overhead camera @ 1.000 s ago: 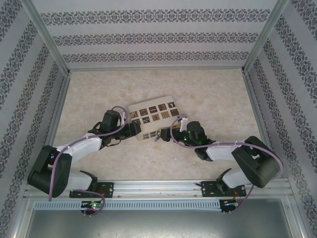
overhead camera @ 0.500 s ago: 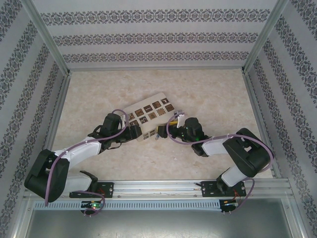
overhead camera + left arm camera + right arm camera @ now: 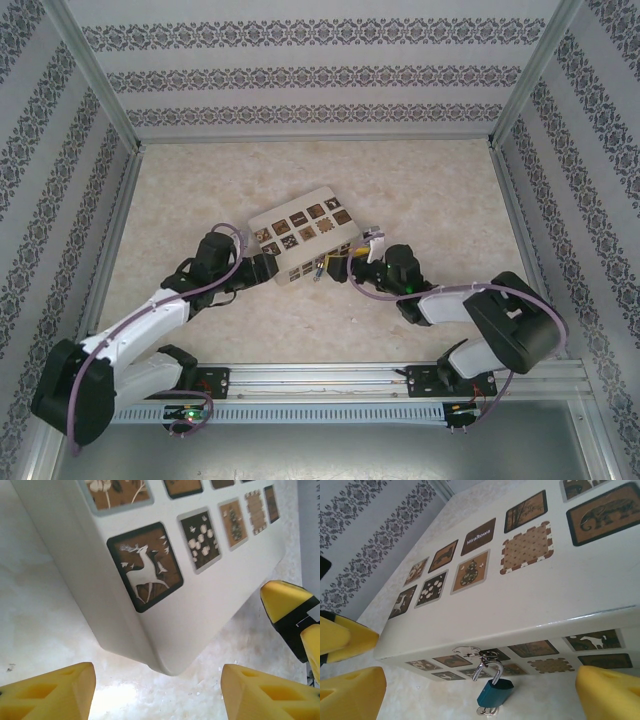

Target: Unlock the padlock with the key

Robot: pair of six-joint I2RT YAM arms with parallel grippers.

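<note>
The small blue padlock [image 3: 495,693] hangs by its silvery shackle from the hasp on the front wall of the cream box [image 3: 530,590]. A little silvery metal piece at its lower end looks like the key [image 3: 487,711], too small to be sure. My right gripper [image 3: 481,680] is open, its yellow fingers [image 3: 355,692] wide on either side of the padlock and clear of it. From above, the padlock [image 3: 318,268] is a speck just left of the right gripper [image 3: 340,266]. My left gripper [image 3: 157,695] is open just short of the box's near left corner [image 3: 170,667].
The cream box [image 3: 300,225] with brown picture squares lies askew mid-table. Both grippers crowd its near side, the left gripper [image 3: 268,268] close to the right one. Patterned walls and metal posts enclose the table [image 3: 430,190], with bare surface behind and beside the box.
The box has turned a little and shifted left. My left arm has stretched out lower and its jaws have widened off the box corner. The right gripper stays open by the padlock.
</note>
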